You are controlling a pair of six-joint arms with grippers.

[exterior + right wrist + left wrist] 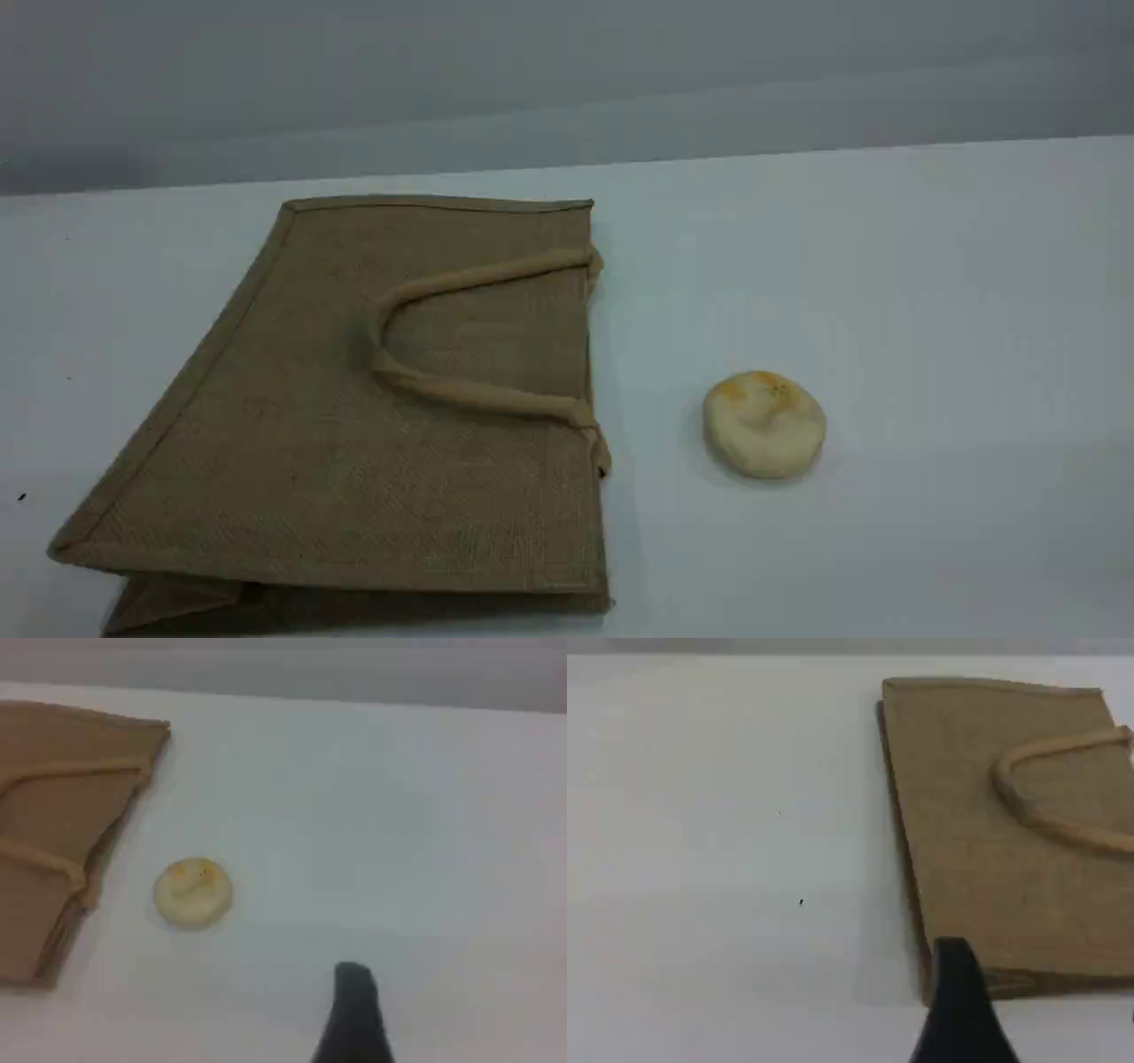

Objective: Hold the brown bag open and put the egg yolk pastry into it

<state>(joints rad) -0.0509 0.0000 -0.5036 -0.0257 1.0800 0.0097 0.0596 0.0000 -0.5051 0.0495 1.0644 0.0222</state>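
Left gripper (pixel 957 1005): 1 dark fingertip shows at bottom edge of left wrist view, raised above the table, nothing in it. Only 1 tip seen, so gap not visible there; jaws stand wide apart, holding nothing.
Right gripper (pixel 353 1014): 1 dark fingertip at bottom edge of right wrist view, over bare table, nothing in it. Jaws spread wide, empty.
Arms: neither shows in scene view.
Egg yolk pastry (pixel 765 424): 1, small round pale cream bun w/ orange-yellow patch on top. Sits on the table right of the bag, near its mouth but apart from it, not touching. Also in right wrist view (pixel 193 893), up and left of the right fingertip, well clear of it.
Brown bag (pixel 354 416): 1, tan coarse-weave tote lying flat on its side, left half of scene view, mouth edge facing right toward the pastry. Mouth lies closed. In left wrist view (pixel 1010 833) its corner is just by the left fingertip.
Handles (pixel 461 394): 1 beige loop seen plainly, folded back onto the bag's top face; 2nd loop not clearly seen.
Table (pixel 930 310): 1, plain white, w/ a few tiny dark specks.
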